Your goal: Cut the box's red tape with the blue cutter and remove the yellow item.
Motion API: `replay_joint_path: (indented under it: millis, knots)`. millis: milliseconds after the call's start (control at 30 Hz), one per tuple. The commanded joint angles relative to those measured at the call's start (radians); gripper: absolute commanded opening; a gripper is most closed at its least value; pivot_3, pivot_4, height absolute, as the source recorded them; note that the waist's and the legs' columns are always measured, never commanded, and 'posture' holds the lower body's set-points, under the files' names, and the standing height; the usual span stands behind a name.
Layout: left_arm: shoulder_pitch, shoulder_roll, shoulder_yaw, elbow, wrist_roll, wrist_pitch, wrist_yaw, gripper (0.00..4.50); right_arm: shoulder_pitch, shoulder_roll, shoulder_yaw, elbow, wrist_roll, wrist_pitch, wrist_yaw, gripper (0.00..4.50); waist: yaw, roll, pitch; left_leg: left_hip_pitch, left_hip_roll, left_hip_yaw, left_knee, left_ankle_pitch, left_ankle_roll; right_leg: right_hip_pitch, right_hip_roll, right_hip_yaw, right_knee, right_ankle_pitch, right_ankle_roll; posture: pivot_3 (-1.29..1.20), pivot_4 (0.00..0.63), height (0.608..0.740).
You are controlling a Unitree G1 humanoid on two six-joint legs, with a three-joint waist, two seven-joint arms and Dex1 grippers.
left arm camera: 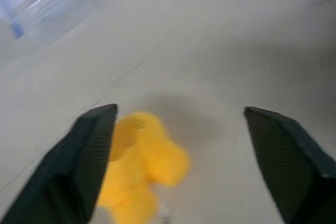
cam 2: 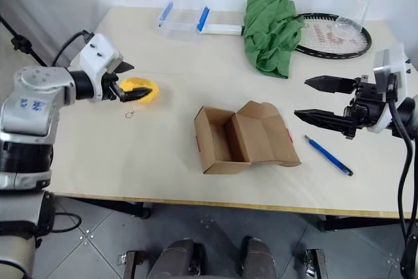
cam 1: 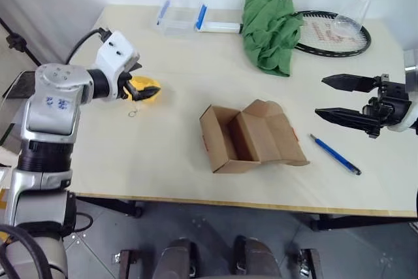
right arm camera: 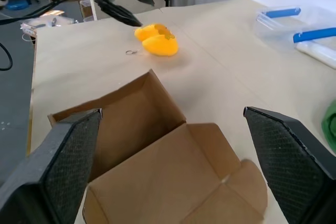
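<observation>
A pale table (cam 1: 163, 161) carried an opened brown box (cam 2: 241, 136) sitting upright, flaps spread and inside bare. The left gripper (cam 2: 128, 82) hovered with its two black fingers spread apart, gripping nothing; the yellow item (cam 2: 139, 91) lay on the table just beyond and beneath its fingertips, with a tiny wire ring (cam 2: 129, 114) close by. Whether a fingertip touched the yellow item could not be told. The right gripper (cam 2: 315, 100) hung above the table with its jaws wide apart and empty. The blue cutter (cam 2: 328, 155) lay flat just below and in front of it, and the box sat beyond its fingertips.

The right wrist view looked into the box's hollow and showed the yellow item as two rounded lobes, with the left gripper just above it. The left wrist view caught that item blurred beside one finger (left arm camera: 79, 166), its lower part cut off.

Only slivers of red tape (cam 2: 289, 136) showed on the box's edges. Far beyond both grippers lay a clear container (cam 1: 181, 16) with blue clips, a green cloth (cam 1: 271, 27) and a racket (cam 1: 330, 32) partly hidden under the cloth.
</observation>
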State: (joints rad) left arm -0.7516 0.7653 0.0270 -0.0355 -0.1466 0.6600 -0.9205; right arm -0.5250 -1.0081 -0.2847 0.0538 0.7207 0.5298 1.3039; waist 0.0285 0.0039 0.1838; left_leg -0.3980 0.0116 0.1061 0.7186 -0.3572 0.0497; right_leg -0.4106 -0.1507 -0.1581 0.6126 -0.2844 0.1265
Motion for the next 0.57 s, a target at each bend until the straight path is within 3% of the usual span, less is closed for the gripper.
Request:
replay_joint_path:
  millis: [33, 167, 300, 333, 400, 567]
  knots:
    - [0.198, -0.003, 0.086, -0.231, -0.204, 0.026, -0.121, 4.47, 0.02, -0.065, -0.001, 0.075, -0.073, -0.057, 0.065, 4.5, -0.006, 0.0, 0.0, 0.001, 0.0, 0.0, -0.001, 0.0, 0.0, 0.0, 0.0, 0.001, 0.0, 0.0, 0.0, 0.0, 0.15, 0.74]
    - [0.376, -0.082, 0.189, -0.266, -0.336, -0.08, -0.15, 4.47, 0.115, -0.109, 0.012, 0.185, -0.172, -0.199, 0.177, 4.5, -0.001, 0.0, 0.0, 0.001, 0.001, 0.0, 0.0, 0.0, 0.0, 0.001, 0.0, 0.001, -0.001, 0.0, 0.0, 0.0, 0.15, 0.74]
    - [0.47, -0.068, 0.191, -0.282, -0.335, -0.093, -0.124, 4.47, 0.151, -0.115, 0.037, 0.342, -0.273, -0.358, 0.227, 4.5, -0.004, 0.001, 0.0, 0.007, 0.001, 0.002, 0.001, 0.0, 0.0, 0.006, 0.0, 0.003, 0.0, 0.0, 0.0, 0.0, 0.15, 0.74]
    - [0.536, -0.08, 0.208, -0.254, -0.287, -0.213, -0.121, 4.47, 0.171, -0.111, 0.037, 0.404, -0.298, -0.396, 0.224, 4.5, -0.004, 0.001, 0.001, 0.011, 0.001, 0.002, 0.0, 0.0, 0.0, 0.011, 0.0, 0.003, -0.002, 0.0, 0.0, 0.0, 0.15, 0.74]
    - [0.618, -0.099, 0.25, -0.211, -0.289, -0.283, -0.124, 4.47, 0.195, -0.093, 0.026, 0.479, -0.327, -0.477, 0.214, 4.5, -0.009, 0.002, 0.0, 0.013, 0.001, 0.003, -0.002, 0.0, 0.0, 0.012, 0.0, 0.004, -0.003, 0.0, 0.0, 0.0, 0.15, 0.74]
    - [0.687, -0.086, 0.285, -0.188, -0.318, -0.37, -0.137, 4.47, 0.193, -0.056, 0.036, 0.484, -0.336, -0.48, 0.191, 4.5, -0.013, 0.004, 0.001, 0.016, 0.002, 0.004, -0.003, -0.001, -0.001, 0.014, 0.0, 0.004, -0.003, -0.001, -0.001, 0.0, 0.15, 0.74]
